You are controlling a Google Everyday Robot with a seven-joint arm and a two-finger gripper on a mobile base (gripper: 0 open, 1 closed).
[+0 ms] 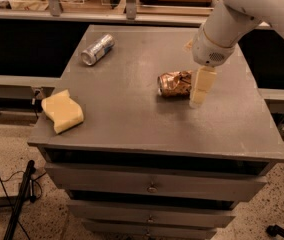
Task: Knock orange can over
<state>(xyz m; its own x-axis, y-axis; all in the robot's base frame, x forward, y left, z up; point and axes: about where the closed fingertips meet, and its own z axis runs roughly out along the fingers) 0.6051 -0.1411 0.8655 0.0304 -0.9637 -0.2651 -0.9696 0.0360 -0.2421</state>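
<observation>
The orange can [174,83] is dented, orange-gold, and lies on its side near the middle of the grey cabinet top [132,119], its silver top facing left. My gripper [200,88] hangs from the white arm [232,19] just right of the can, at its bottom end, low over the surface and touching or almost touching it.
A silver-grey can [97,49] lies on its side at the back left of the top. A yellow sponge [62,110] lies near the front left corner. Drawers sit below the front edge. A dark stand [19,199] and cables are on the floor at left.
</observation>
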